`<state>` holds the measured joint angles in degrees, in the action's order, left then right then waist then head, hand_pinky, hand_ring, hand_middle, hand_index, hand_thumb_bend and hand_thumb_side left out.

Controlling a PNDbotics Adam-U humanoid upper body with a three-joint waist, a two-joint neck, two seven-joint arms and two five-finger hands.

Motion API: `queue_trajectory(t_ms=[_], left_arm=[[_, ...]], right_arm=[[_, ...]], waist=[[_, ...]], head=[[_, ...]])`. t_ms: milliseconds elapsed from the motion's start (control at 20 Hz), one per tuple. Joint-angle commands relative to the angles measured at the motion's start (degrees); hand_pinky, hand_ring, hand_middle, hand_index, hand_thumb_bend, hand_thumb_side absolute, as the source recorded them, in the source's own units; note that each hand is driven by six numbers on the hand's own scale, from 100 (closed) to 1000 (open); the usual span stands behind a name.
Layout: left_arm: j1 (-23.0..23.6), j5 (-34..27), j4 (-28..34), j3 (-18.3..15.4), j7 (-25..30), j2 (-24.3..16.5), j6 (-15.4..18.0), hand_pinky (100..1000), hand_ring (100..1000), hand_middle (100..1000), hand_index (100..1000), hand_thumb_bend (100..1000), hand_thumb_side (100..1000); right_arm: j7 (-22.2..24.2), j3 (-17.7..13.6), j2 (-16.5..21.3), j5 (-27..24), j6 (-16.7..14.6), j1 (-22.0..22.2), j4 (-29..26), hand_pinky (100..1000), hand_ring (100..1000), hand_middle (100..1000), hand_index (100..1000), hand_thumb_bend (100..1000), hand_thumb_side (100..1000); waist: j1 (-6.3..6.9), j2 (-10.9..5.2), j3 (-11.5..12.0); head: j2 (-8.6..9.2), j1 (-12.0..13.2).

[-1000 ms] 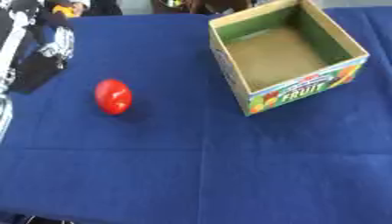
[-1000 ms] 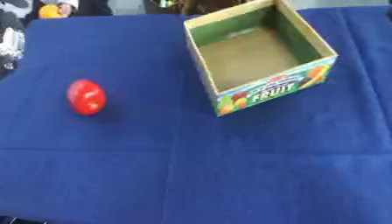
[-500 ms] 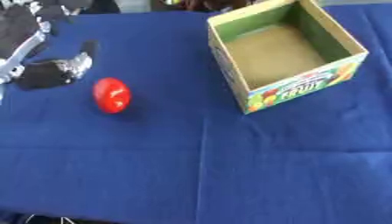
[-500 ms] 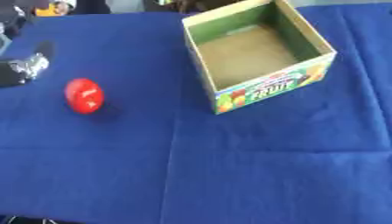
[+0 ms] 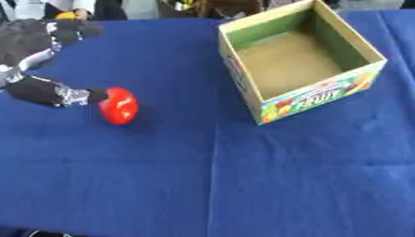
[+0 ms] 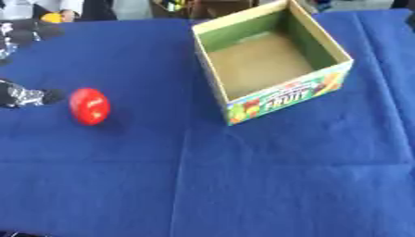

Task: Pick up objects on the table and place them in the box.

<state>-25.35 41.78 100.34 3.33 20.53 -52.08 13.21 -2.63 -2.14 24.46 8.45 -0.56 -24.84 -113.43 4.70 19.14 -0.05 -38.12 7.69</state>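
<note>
At far left, the black left hand (image 5: pixel 36 69) is spread, its thumb tip near the round red fruit-like object (image 5: pixel 118 105) on the blue cloth-covered table (image 5: pixel 243 176). Far right stands the open cardboard fruit box (image 5: pixel 300 60), empty.

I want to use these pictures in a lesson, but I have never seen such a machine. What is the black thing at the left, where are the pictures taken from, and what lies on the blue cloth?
Both pictures come from the two eyes of a camera in a humanoid robot's head, looking down. The black shape is its left robot hand, reaching in beside a red object but not yet touching or holding it. An open cardboard fruit box stands on the blue-covered table and looks empty. The right robot hand is out of view.
</note>
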Motion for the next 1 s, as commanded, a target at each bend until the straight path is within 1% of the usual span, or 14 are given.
queue_trajectory(t_ms=[50,100,150,200,450,550,700,750,850,1000], left_arm=[[-1.2,0.7,-0.6,0.0,2.8,-3.0,1.0,672,840,922,1000,737,852],[-1.5,0.9,-0.8,0.1,3.7,-3.0,1.3,672,840,922,1000,739,847],[-1.9,0.8,-1.0,0.2,4.7,-2.9,1.6,677,845,928,1000,742,805],[-2.2,0.7,-1.4,0.5,5.6,-2.9,1.9,680,848,933,1000,731,785],[-4.1,-0.4,-3.5,2.2,10.4,-2.9,2.8,691,860,946,1000,719,751],[-4.9,-0.4,-4.3,3.0,12.3,-3.0,3.2,712,873,956,1000,690,701],[-6.0,0.6,-5.1,3.8,14.8,-3.1,3.8,723,882,963,1000,668,671],[-6.3,0.9,-5.3,4.0,15.3,-3.0,4.0,723,882,963,1000,668,671],[-7.0,1.7,-6.2,4.6,16.1,-2.9,4.4,729,886,960,1000,629,636],[-7.9,2.9,-8.2,5.6,16.6,-2.5,5.1,730,890,956,1000,605,616]], right_arm=[[0.2,-0.1,0.9,-0.2,0.0,-0.4,-1.2,696,746,502,712,249,668],[0.2,-0.1,0.9,-0.2,0.0,-0.4,-1.2,696,746,502,712,249,668],[0.3,-0.1,0.8,-0.2,0.0,-0.4,-1.2,696,746,502,712,250,668],[0.3,-0.1,0.8,-0.2,0.0,-0.4,-1.2,696,746,502,712,251,668],[0.4,0.0,0.9,-0.3,0.0,-0.4,-1.2,696,746,502,712,254,669],[0.5,0.1,0.9,-0.3,0.0,-0.5,-1.2,696,746,502,712,255,670],[0.6,0.1,0.9,-0.3,0.0,-0.5,-1.2,696,747,501,713,255,670],[0.6,0.1,0.9,-0.3,0.0,-0.4,-1.2,696,747,501,713,255,670],[0.7,0.2,0.9,-0.3,0.0,-0.4,-1.2,697,747,501,713,256,670],[0.8,0.2,0.9,-0.3,0.0,-0.5,-1.2,697,747,501,713,257,670]], waist=[[0.02,-1.21,-0.1],[0.05,-1.22,-0.1],[0.08,-1.21,-0.2],[0.09,-1.20,-0.2],[0.10,-1.16,-0.5],[0.12,-1.12,-0.6],[0.22,-1.06,-0.7],[0.24,-1.04,-0.8],[0.33,-0.97,-0.8],[0.40,-0.85,-1.1]], head=[[0.65,0.0],[0.63,0.0],[0.63,0.0],[0.63,0.1],[0.59,0.3],[0.65,0.3],[0.76,0.4],[0.77,0.4],[0.82,0.5],[0.93,0.6]])
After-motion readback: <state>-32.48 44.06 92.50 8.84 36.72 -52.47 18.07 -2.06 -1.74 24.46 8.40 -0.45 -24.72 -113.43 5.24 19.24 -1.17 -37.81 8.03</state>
